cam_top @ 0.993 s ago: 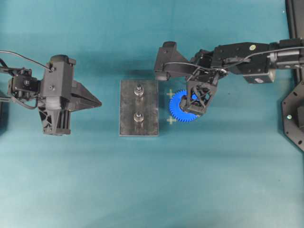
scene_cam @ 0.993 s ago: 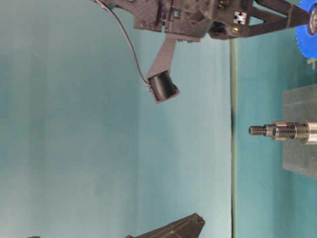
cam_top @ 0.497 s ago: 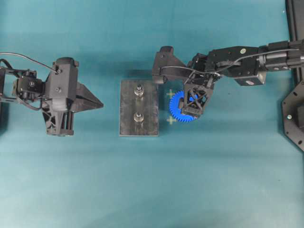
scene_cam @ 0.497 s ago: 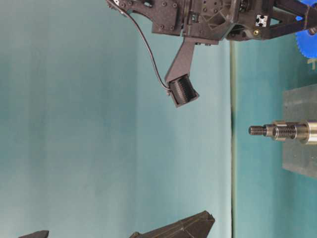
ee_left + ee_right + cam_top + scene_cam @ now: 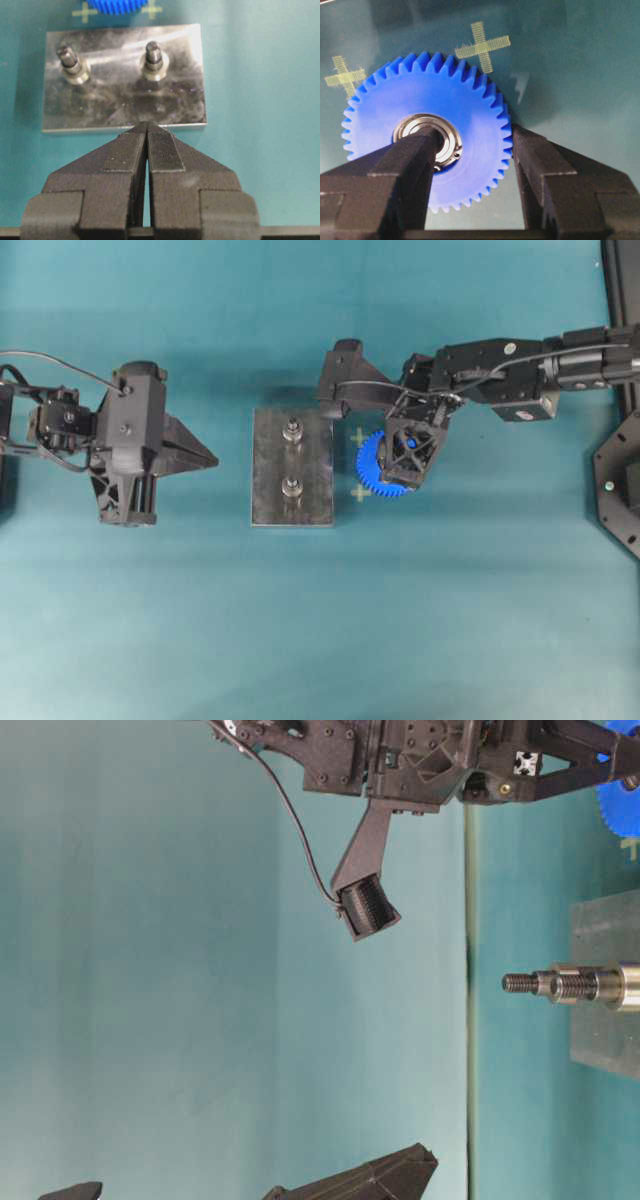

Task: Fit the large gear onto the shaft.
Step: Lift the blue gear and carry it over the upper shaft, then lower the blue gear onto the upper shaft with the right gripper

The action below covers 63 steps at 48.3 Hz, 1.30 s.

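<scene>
Blue plastic, the large gear (image 5: 427,145) is lying flat on the table at lower left of the wrist view, axis pointing up. It's straddled by the right gripper (image 5: 470,155), one finger in the hub, one at the teeth; whether it's properly clamped can't be told. It could easily get tipped or dropped. The left gripper (image 5: 147,131) is kept clenched and empty.

Large gear (image 5: 427,145): bright blue toothed wheel, silver-and-dark bearing hub in the centre, lying flat on the teal mat just beside the grey plate (image 5: 292,480), between two yellowish tape crosses. Shaft (image 5: 292,486): short silver peg with round collar, upright on that plate, bare; a twin peg (image 5: 292,430) stands near it.
</scene>
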### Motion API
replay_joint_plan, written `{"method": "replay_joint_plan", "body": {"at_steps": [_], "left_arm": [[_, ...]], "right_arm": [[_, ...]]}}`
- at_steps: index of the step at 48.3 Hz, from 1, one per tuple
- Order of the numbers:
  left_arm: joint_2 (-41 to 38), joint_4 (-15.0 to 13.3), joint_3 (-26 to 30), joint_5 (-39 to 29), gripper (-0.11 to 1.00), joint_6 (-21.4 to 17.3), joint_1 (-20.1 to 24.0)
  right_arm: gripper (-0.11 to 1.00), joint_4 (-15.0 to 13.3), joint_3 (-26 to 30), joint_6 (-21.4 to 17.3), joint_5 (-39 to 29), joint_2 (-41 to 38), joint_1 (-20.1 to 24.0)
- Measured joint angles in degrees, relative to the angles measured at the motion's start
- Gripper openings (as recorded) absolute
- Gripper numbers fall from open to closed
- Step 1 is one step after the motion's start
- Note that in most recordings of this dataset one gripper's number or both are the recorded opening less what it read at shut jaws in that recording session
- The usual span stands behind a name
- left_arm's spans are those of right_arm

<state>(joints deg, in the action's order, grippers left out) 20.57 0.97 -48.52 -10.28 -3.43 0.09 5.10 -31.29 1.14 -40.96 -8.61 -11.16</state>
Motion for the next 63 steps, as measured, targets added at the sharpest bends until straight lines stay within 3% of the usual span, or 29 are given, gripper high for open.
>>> {"method": "replay_joint_plan", "body": {"at_steps": [9, 18, 37, 48, 63], "left_arm": [[0.0, 0.0, 0.0, 0.1, 0.0, 0.0, -0.4], [0.0, 0.0, 0.0, 0.1, 0.0, 0.1, -0.8], [0.0, 0.0, 0.0, 0.1, 0.0, 0.3, -2.0], [0.0, 0.0, 0.0, 0.1, 0.0, 0.2, -2.6], [0.1, 0.0, 0.0, 0.1, 0.0, 0.3, -2.8]], "right_arm": [[0.48, -0.2, 4.4, -0.2, -4.7, 2.0, -0.4], [0.48, -0.2, 14.1, -0.4, -11.4, 2.0, -0.4], [0.48, -0.2, 30.6, -0.3, -19.0, -7.9, -0.5], [0.48, -0.2, 35.3, -0.3, -20.3, -10.9, -0.6], [0.48, -1.5, 35.9, -0.3, -21.8, -11.7, -0.7]]}}
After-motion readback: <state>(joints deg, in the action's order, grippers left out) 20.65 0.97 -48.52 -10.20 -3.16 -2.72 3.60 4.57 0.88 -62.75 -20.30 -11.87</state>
